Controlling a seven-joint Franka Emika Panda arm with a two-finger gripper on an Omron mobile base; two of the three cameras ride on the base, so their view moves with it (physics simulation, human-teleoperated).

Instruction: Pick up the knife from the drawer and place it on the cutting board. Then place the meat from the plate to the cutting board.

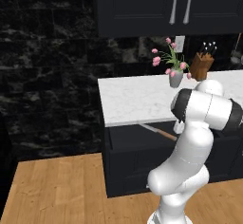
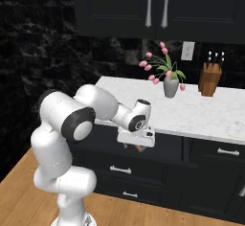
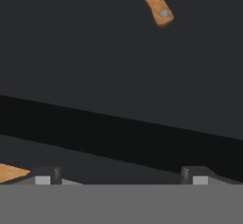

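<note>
A glossy white arm [image 2: 72, 124] of rounded, bulbous segments with dark grey bands at the joints, ending in a boxy white hand with a black circular cap

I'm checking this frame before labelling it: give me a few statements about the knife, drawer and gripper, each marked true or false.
1. The knife lies in the open drawer below the counter. True.
2. The gripper is shut on the knife's handle. False: its jaws stand open with nothing between them, and the handle lies apart from the fingertips in the hand view.
3. A vase of pink flowers stands on the white counter. True.
4. The knife block lies tipped over. False: it stands upright near the wall.
</note>
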